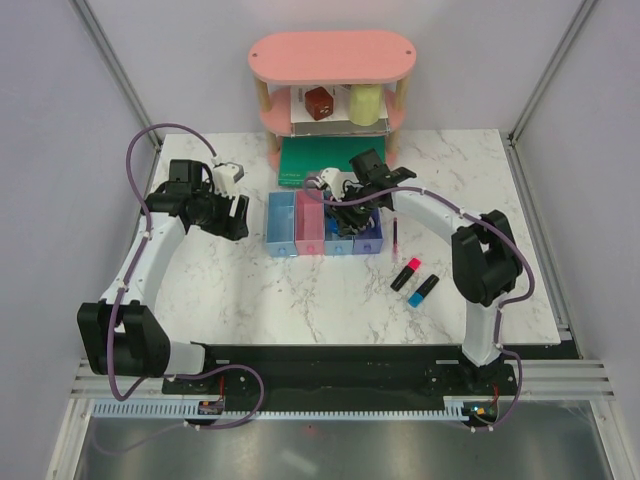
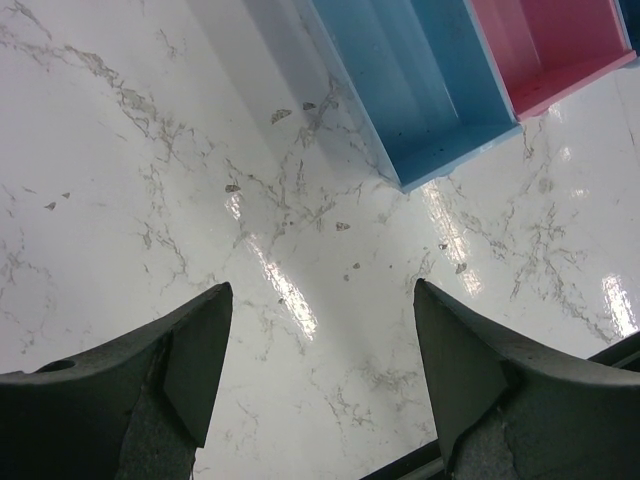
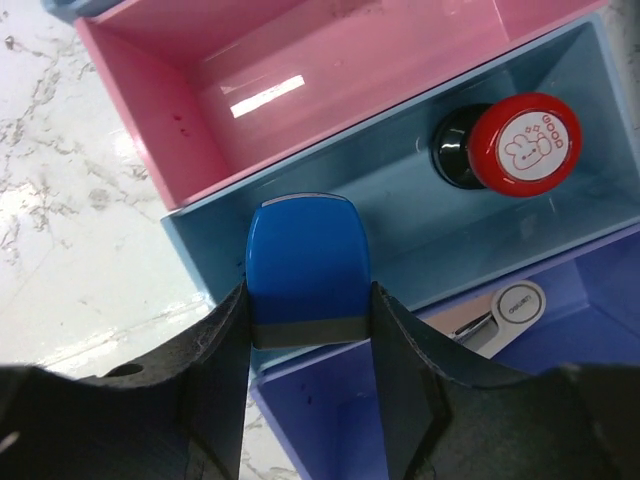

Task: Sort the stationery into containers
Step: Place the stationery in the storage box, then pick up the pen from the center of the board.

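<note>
The small blue piece is pinched in the right gripper above the blue bin, at its near end and overlapping the wall it shares with the purple bin. A red round stamp lies further along the blue bin, apart from the piece. The left gripper hangs spread wide over the table, near a corner of the light blue bin.

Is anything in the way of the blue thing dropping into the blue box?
Nothing visible. The right gripper holds the blue piece over the blue bin's near end; the red stamp lies apart at the other end.
</note>
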